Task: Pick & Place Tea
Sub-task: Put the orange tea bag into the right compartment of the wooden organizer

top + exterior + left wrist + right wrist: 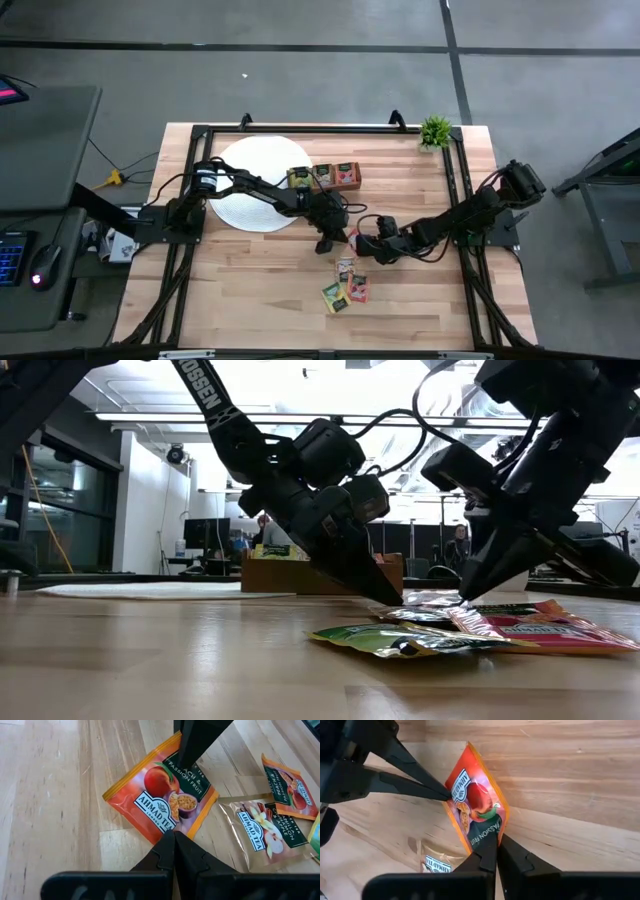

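Mid-table, your two grippers meet over one orange peach-and-passion-fruit tea packet [162, 795]. The right gripper [496, 844] has its fingers pressed together on one edge of that packet, pinching it; the left gripper [175, 839] is closed too, its joined fingertips touching the opposite edge, without a clear hold that you can confirm. In the low view both sets of dark fingers point down to the tabletop, the left gripper [385, 592] just beside the right gripper [468, 592], with flat packets lying in front of them.

From above, you can count roughly three loose packets in a small cluster [345, 285] on the wooden table [250, 290], just nearer the front edge than the grippers; overlap makes the exact count uncertain. The left wrist view shows two of them: a pale vanilla-type packet [257, 832] and another orange one [290, 785].

Further back stands the brown wooden tray [322, 177], holding upright packets in its compartments, partly on a white round mat [250, 165]. A small green plant [435, 131] sits at the far right corner. The left arm's links cross over the mat and tray edge.
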You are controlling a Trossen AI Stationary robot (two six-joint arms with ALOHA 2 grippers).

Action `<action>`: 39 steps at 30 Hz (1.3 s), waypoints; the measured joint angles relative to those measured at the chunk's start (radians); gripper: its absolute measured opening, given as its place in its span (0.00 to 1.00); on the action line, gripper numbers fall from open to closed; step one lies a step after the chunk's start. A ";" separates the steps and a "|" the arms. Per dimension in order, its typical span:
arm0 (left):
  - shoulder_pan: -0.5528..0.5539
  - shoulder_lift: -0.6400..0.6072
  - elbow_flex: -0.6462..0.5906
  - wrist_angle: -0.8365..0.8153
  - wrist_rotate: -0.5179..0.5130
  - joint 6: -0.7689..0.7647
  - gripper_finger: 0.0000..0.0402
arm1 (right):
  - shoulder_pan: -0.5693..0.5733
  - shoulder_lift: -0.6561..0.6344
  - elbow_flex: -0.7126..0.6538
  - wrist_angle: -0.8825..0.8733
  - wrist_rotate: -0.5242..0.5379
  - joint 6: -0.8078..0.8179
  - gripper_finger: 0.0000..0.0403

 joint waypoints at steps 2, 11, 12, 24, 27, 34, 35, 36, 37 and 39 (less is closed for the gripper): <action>0.000 0.000 0.000 0.001 0.005 0.000 0.00 | 0.000 0.000 0.000 -0.001 -0.008 -0.013 0.01; 0.015 -0.039 0.026 -0.029 0.083 0.002 0.00 | 0.001 -0.002 0.001 -0.006 -0.034 -0.116 0.00; 0.019 -0.058 0.031 -0.057 0.086 0.002 0.00 | 0.001 -0.002 0.001 -0.010 -0.036 -0.127 0.00; 0.096 -0.235 0.170 -0.386 0.023 0.145 0.00 | -0.039 -0.019 0.031 -0.086 -0.135 -0.463 0.00; 0.112 -0.312 0.167 -0.413 0.017 0.181 0.00 | -0.083 -0.048 0.095 -0.231 -0.169 -0.625 0.00; 0.119 -0.478 0.170 -0.430 -0.019 0.225 0.00 | -0.265 -0.089 0.363 -0.684 -0.192 -1.147 0.00; 0.119 -0.494 0.168 -0.444 -0.020 0.229 0.00 | -0.294 -0.088 0.412 -0.745 -0.191 -1.235 0.00; 0.119 -0.502 0.169 -0.430 -0.020 0.232 0.00 | -0.323 -0.083 0.462 -0.800 -0.187 -1.316 0.00; 0.119 -0.510 0.171 -0.422 -0.020 0.234 0.00 | -0.352 -0.082 0.511 -0.849 -0.175 -1.392 0.00; 0.119 -0.542 0.167 -0.464 -0.020 0.233 0.00 | -0.409 -0.080 0.602 -0.928 -0.160 -1.533 0.00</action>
